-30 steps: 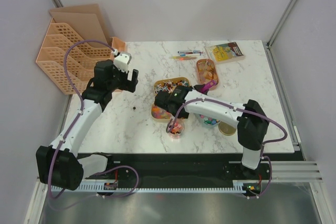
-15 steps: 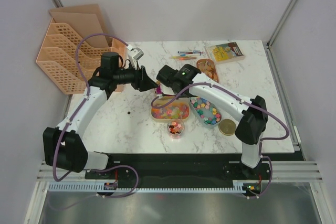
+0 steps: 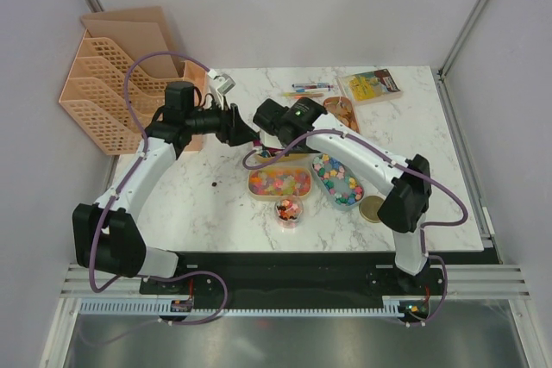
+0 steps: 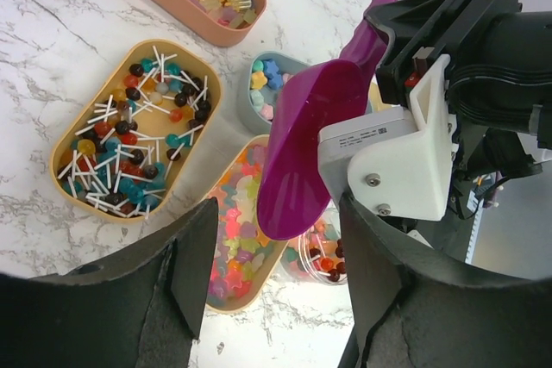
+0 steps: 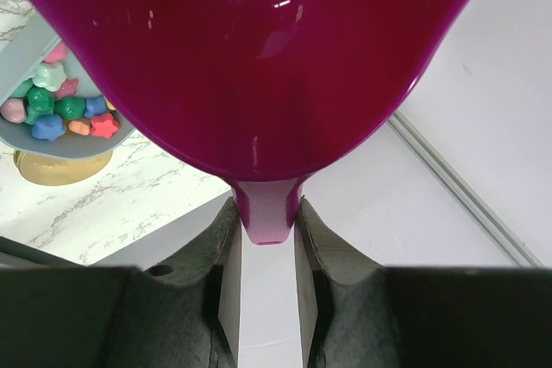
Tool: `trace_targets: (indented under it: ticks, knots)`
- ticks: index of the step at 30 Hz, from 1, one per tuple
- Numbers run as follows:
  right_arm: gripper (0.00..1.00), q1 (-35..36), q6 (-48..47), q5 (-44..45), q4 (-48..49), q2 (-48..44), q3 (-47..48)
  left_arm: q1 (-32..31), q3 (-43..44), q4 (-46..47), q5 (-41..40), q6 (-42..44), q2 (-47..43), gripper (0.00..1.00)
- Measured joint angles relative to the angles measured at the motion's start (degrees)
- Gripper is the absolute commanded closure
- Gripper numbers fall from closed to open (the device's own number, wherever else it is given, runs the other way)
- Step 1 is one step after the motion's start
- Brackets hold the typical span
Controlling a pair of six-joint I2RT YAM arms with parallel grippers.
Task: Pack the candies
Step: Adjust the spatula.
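Lifted off the candies (image 4: 237,247), right tool (image 5: 267,247) pinches the scoop (image 4: 302,152); spread left tool (image 4: 276,239) should grasp it squarely

Candies (image 4: 231,252) partly behind scoop (image 4: 302,152)

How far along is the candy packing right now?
Done: the clear cup already holds a few candies. In hand: the right gripper pinches the magenta scoop by its handle above the trays, no candy visible in it; the left gripper is open beside it. Left: the trays are full, and the gold lid lies apart from the cup.
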Motion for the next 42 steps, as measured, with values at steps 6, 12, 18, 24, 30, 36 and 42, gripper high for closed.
trace_targets:
  ticks: [6,12,18,24,30,36,42]
  knots:
    - [1.00,-0.09,0.37,0.98,-0.22,0.24,0.70,-0.07,0.02,1.01,0.90,-0.79,0.22,0.44]
    - [1.00,-0.17,1.44,1.27,-0.13,0.11,0.55,-0.07,0.11,1.95,1.09,-2.12,0.59,0.43]
    - [1.00,-0.24,1.92,1.22,0.07,-1.70,-0.20,-0.04,0.76,2.12,0.98,-3.13,0.66,0.32]
    - [1.00,-0.22,2.03,0.72,1.36,-6.01,-2.29,-0.04,1.75,2.25,0.42,-4.02,0.61,0.30]
    - [1.00,-0.28,2.01,0.33,1.77,-6.95,-2.36,-0.02,1.92,2.38,-0.04,-4.24,0.59,0.31]
    - [1.00,-0.28,1.92,-0.02,2.08,-6.95,-2.34,-0.02,1.92,3.04,0.09,-4.90,0.79,0.44]
    - [1.00,-0.15,1.95,-0.11,2.05,-6.43,-0.31,-0.04,1.92,5.18,2.32,-6.56,1.14,0.71]
